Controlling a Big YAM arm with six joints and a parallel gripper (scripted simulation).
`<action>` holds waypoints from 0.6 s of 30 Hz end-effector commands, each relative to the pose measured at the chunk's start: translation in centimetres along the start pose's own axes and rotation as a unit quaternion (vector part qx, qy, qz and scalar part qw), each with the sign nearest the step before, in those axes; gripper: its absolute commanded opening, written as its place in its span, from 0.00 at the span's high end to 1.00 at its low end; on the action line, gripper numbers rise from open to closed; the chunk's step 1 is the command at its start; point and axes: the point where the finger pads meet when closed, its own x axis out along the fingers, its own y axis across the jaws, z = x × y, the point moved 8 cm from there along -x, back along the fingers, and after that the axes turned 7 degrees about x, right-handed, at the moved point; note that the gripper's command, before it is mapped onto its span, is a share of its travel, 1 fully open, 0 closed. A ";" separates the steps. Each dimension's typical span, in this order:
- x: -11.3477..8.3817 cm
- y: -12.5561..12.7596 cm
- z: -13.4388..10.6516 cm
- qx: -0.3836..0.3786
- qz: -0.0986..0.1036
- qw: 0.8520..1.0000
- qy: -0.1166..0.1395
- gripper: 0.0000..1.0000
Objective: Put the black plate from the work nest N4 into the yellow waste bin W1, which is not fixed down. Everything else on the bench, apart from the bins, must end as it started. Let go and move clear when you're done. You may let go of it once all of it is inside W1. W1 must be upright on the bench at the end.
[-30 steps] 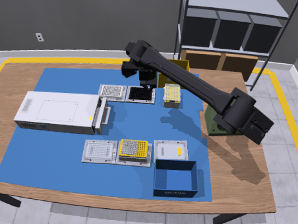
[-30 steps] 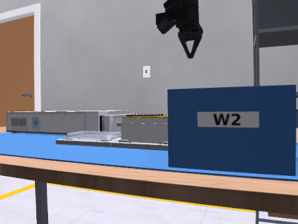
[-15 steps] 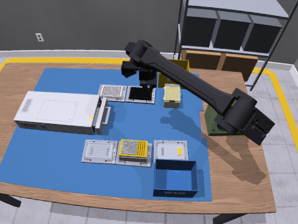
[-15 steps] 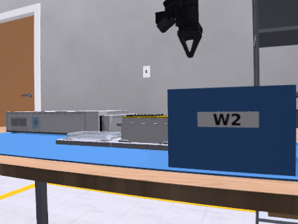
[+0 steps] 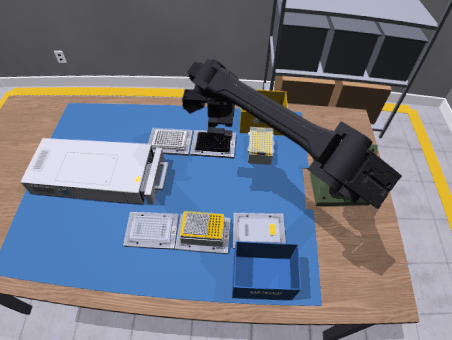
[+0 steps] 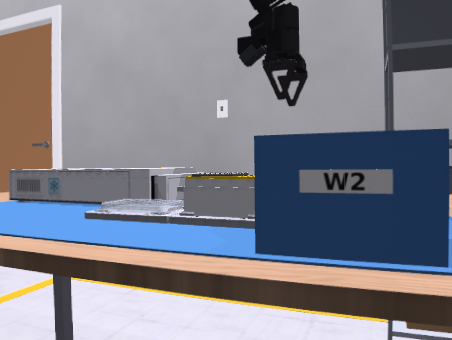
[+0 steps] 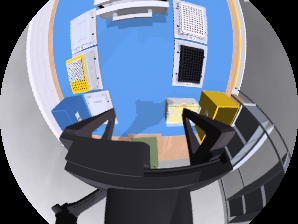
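The black plate (image 5: 214,142) lies flat in its grey work nest at the back of the blue mat, and it also shows in the wrist view (image 7: 189,63). The yellow waste bin W1 stands upright behind it to the right, partly hidden by my arm; the wrist view shows it too (image 7: 218,107). My gripper (image 5: 219,130) hangs high above the black plate, open and empty. In the exterior view the gripper (image 6: 287,89) is well above the bench. The wrist view shows both fingers spread apart with nothing between them.
A white instrument box (image 5: 87,170) lies at the left. A white plate nest (image 5: 170,139) and a yellow tip box (image 5: 261,144) flank the black plate. Three nests (image 5: 202,230) line the front, with the blue bin W2 (image 5: 266,272) before them. Shelving (image 5: 350,45) stands behind.
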 end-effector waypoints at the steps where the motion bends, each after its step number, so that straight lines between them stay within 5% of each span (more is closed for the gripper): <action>1: -1.4 -1.4 1.6 -0.013 -0.009 1.000 -0.023 0.00; 18: 1.6 -6.3 3.7 -0.013 -0.010 1.000 -0.022 0.00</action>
